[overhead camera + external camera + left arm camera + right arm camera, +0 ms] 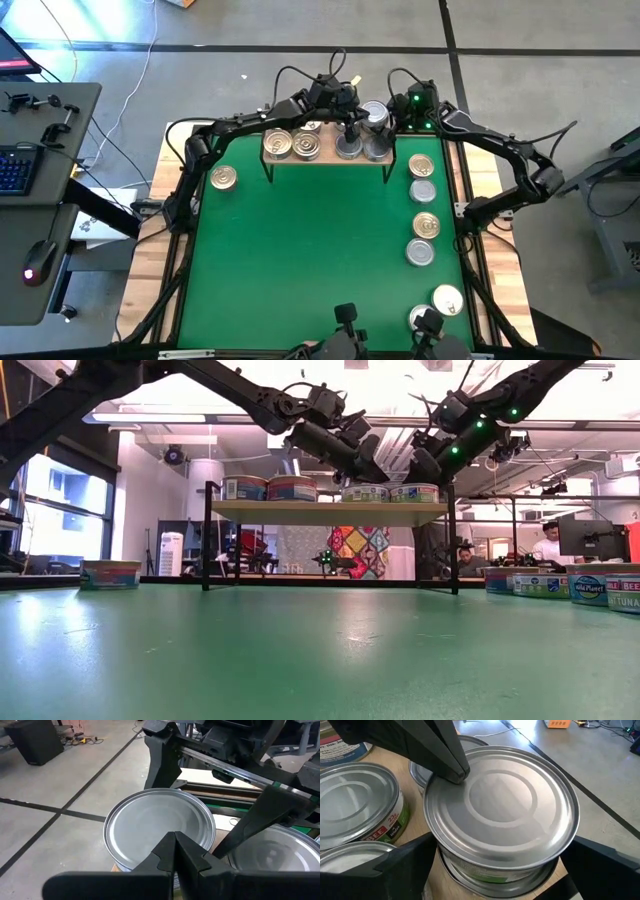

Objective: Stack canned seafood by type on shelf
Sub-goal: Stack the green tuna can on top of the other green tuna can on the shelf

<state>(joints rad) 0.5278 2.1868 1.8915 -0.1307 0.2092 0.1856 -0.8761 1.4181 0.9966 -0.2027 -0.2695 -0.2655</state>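
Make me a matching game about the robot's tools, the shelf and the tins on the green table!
Things:
1. left tool
2. right tool
3. shelf
4. lone gold-lidded tin

Clues:
A. open, its fingers on either side of a silver-lidded tin on a stack
B. on the green table, left of the shelf
C. shut, tip resting on a silver lid
D. light wood on black legs, at the far end of the table

Pairs: 1-C, 2-A, 3-D, 4-B
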